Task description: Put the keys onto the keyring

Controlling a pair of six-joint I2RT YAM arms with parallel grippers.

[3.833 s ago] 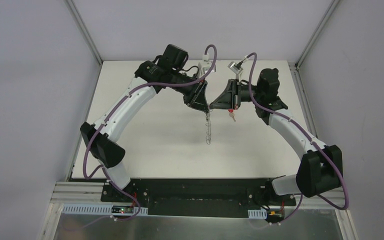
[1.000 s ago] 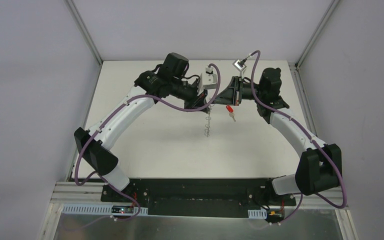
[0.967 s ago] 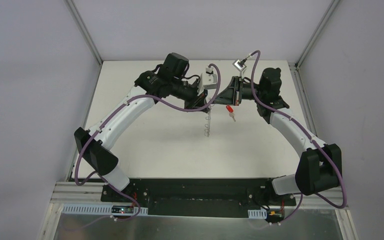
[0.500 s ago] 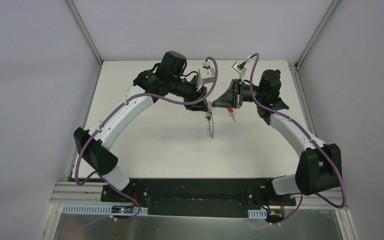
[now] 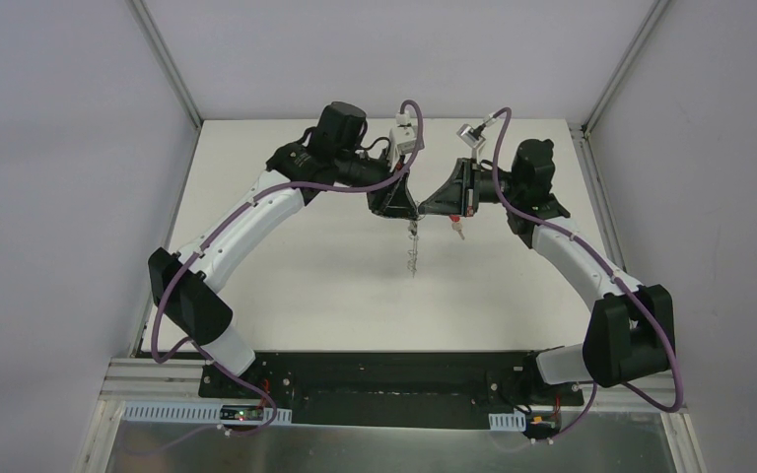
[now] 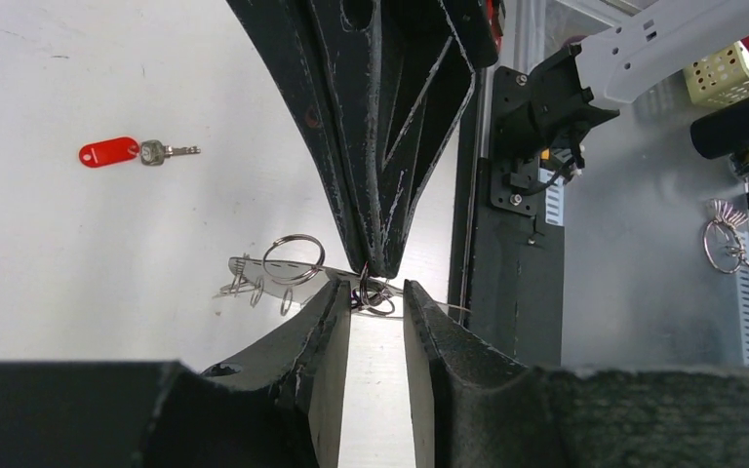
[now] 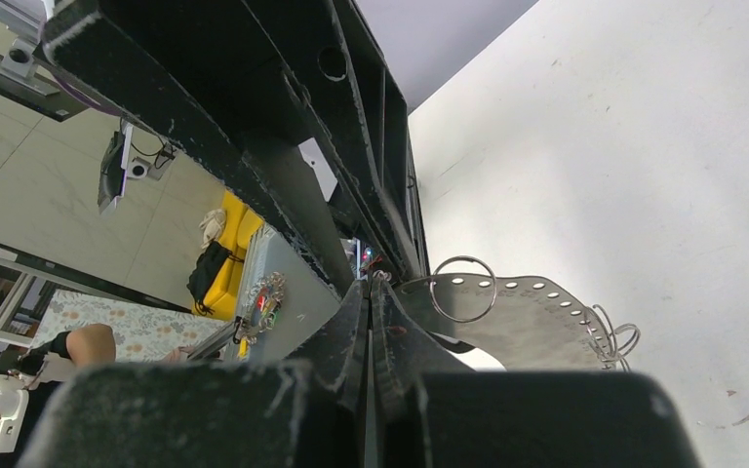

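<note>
White table (image 5: 306, 276) below — right gripper (image 7: 371, 290) pinches keyring (image 7: 546, 310), left gripper (image 6: 375, 292) stands spread — red key (image 6: 127, 152) lies loose, apparently unthreaded.

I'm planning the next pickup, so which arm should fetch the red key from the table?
Probably left. The left gripper stands open and empty, while the right gripper is shut on the keyring, holding it above the table. The red key lies loose on the table.
</note>
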